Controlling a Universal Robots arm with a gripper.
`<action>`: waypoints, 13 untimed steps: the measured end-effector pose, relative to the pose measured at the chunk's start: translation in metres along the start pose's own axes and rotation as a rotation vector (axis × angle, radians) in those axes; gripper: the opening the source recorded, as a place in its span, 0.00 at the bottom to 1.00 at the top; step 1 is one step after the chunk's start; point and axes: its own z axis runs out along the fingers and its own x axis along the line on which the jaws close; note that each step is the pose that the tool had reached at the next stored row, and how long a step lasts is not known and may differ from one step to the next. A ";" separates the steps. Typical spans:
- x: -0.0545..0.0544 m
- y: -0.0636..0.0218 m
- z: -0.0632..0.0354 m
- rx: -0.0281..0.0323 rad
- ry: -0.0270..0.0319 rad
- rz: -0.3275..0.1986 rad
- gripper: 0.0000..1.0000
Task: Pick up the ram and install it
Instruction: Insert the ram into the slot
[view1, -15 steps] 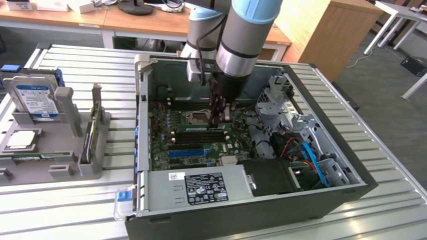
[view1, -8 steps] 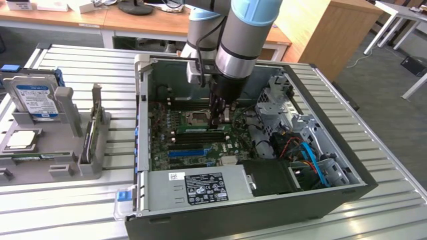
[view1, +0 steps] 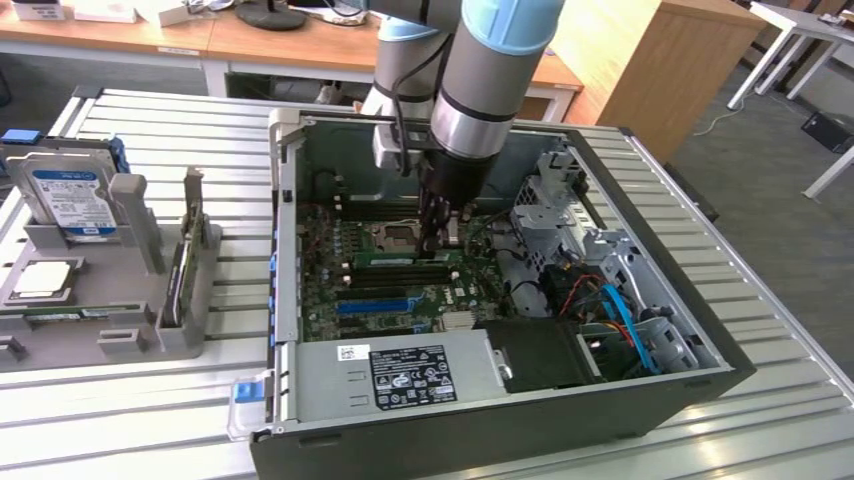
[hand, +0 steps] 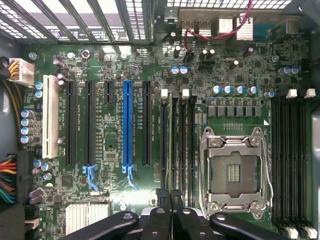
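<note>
Inside the open computer case my gripper reaches down to the motherboard, just beside the CPU socket. In the wrist view the ram appears edge-on as a thin green strip. It runs along the black memory slots next to the CPU socket. My gripper is shut on the ram's near end, one dark fingertip on each side. I cannot tell whether the ram sits fully in its slot.
A long blue slot and several black card slots lie beside the memory slots. A second memory bank lies past the socket. The power supply, drive cage and cables crowd the case. A grey tray holds a hard drive and an upright card.
</note>
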 end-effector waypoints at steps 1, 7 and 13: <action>0.000 0.0000 0.0004 0.0000 0.0003 0.000 0.12; 0.000 -0.0001 0.0029 0.0000 0.0016 0.000 0.12; 0.000 -0.0002 0.0043 0.0002 0.0013 0.000 0.12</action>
